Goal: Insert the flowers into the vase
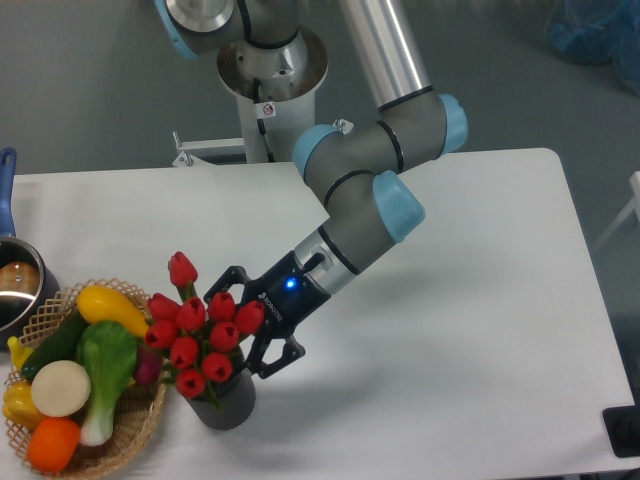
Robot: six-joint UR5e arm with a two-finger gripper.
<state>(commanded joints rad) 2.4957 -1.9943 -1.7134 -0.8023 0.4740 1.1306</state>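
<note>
The red tulip flowers (pixel 196 335) stand with their stems down in the dark grey vase (pixel 232 405), near the table's front left. One bud sticks up higher at the back left. My gripper (pixel 235 333) comes in from the upper right, level with the buds. Its jaws are spread wide, one finger (pixel 222 283) behind the bunch and one (pixel 278 358) in front of it by the vase rim. The stems are hidden behind the buds, so I see no finger pressing on them.
A wicker basket (pixel 152 412) with toy vegetables and fruit touches the vase's left side. A metal pot (pixel 14 290) with a blue handle stands at the left edge. The robot base (pixel 270 90) is at the back.
</note>
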